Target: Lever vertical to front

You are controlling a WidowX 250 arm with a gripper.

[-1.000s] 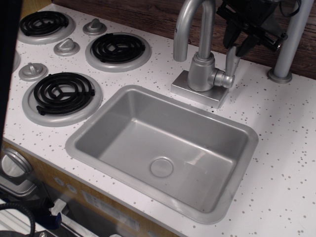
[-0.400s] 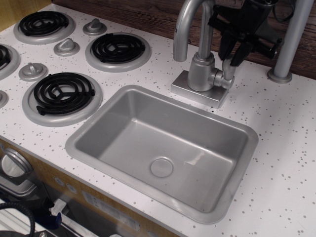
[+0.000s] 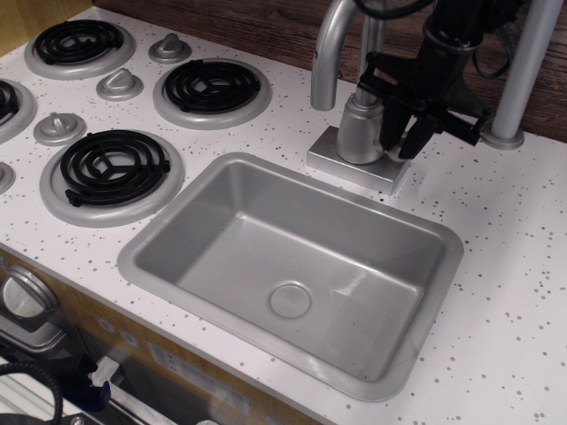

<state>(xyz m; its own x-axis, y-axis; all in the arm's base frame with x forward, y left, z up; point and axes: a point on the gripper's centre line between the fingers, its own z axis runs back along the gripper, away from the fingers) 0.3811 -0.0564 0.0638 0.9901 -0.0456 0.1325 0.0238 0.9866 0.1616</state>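
My black gripper hangs at the right side of the faucet body, just above its square base. Its two fingers point down and stand close together over the spot where the short stub leaves the body. The lever lies between the fingers and is almost wholly hidden by them, so I cannot tell its angle. The tall curved spout rises to the left of the gripper.
A grey sink lies in front of the faucet. A thick grey pole with a flanged foot stands to the right of the gripper. Black burners and grey knobs fill the left. A wooden wall runs behind.
The gripper has come down and to the left from above the upright lever, closing around it. The rod showed between the fingers before; now it is covered.
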